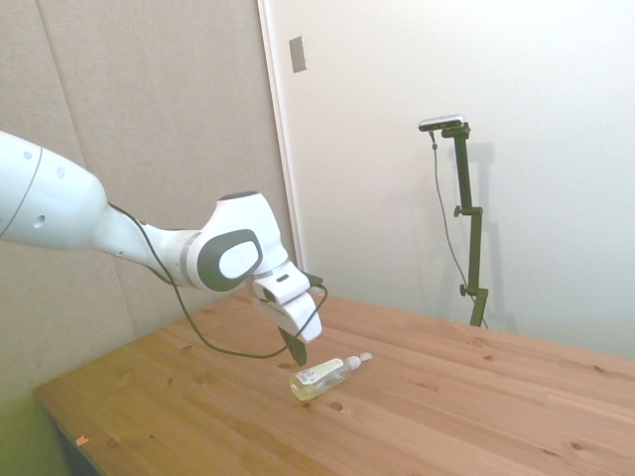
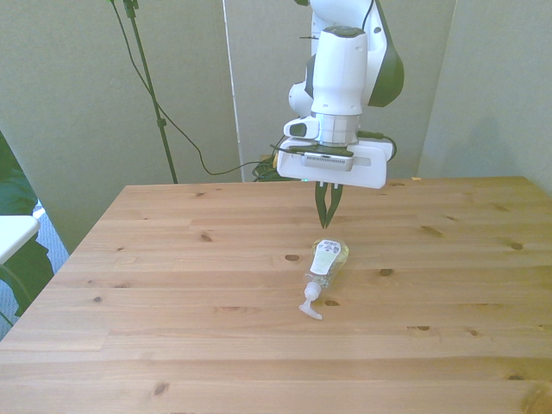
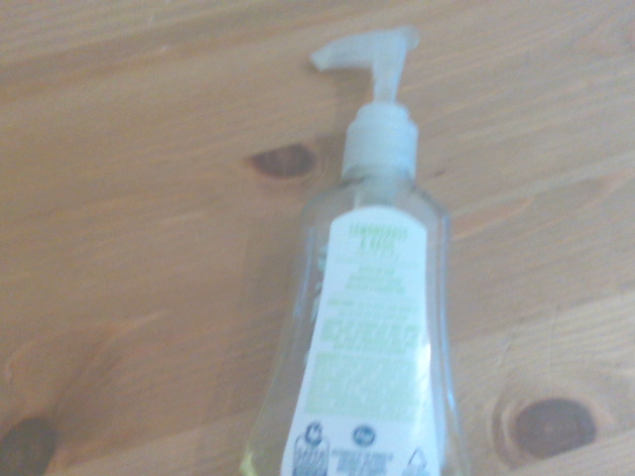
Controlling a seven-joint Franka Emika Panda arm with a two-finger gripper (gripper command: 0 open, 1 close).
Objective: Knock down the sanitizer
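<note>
sanitizer (image 1: 321, 378) (image 2: 327, 261) (image 3: 369, 327): lying flat on its side on the counter, roughly mid-counter, label facing up. Clear bottle, yellowish liquid pooled along the low side, white pump top.
pump nozzle (image 2: 311, 304) (image 3: 369, 61): at the bottle end farthest from the gripper; in front view it points toward the camera and a bit to the front view's left; spout tip resting at counter level.
label (image 3: 372, 337): pale w/ green print, text too blurred to read; small round marks along its lower edge.
gripper (image 1: 296, 349) (image 2: 327, 207): above the counter, just behind the bottle's base end, pointing down. Fingers fully closed, holding nothing. Tips near the bottle but apart from it, no contact seen in side or front view.
arm (image 1: 119, 233) (image 2: 345, 60): white, reaching in over the counter; black cable looping under the wrist.
counter (image 1: 476, 407) (image 2: 172, 285) (image 3: 129, 198): pale wood planks w/ dark knots; one knot just beside the bottle neck in wrist view, another near the bottle's body.
surroundings: grey panels and a white wall behind the counter.
</note>
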